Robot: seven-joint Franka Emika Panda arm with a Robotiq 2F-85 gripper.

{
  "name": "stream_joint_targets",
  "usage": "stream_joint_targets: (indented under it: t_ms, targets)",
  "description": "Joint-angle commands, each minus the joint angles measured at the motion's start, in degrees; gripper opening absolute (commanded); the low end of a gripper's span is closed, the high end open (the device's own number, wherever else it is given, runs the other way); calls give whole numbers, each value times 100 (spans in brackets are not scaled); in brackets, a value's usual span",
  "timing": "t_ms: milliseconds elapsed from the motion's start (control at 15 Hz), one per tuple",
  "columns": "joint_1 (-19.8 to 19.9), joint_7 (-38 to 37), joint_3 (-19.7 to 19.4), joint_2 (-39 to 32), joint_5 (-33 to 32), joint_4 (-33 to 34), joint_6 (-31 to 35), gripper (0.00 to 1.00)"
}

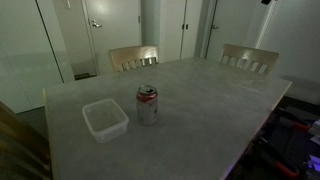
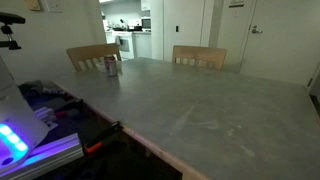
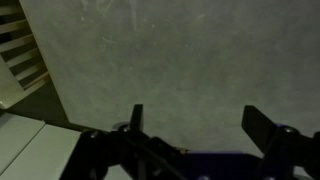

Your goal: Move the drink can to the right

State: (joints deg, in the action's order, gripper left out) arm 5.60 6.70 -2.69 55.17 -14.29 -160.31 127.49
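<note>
The drink can, silver-grey with a red band near its top, stands upright on the grey table, just right of a square translucent plastic tub. It also shows small at the table's far corner in an exterior view. My gripper appears only in the wrist view. It is open and empty, its two dark fingers spread wide above bare table surface. The can does not show in the wrist view.
Two wooden chairs stand at the table's far side, and both show in an exterior view. A chair's slats lie past the table edge in the wrist view. Lit equipment sits beside the table.
</note>
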Motion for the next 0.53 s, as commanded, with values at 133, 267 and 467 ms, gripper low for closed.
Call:
stream_joint_targets:
  t_ms: [133, 267, 467]
  targets:
    - [-118, 15, 17, -85, 47, 27, 30, 100]
    - [-260, 20, 62, -164, 97, 70, 87, 100]
    - [-591, 51, 175, -292, 187, 108, 187, 100]
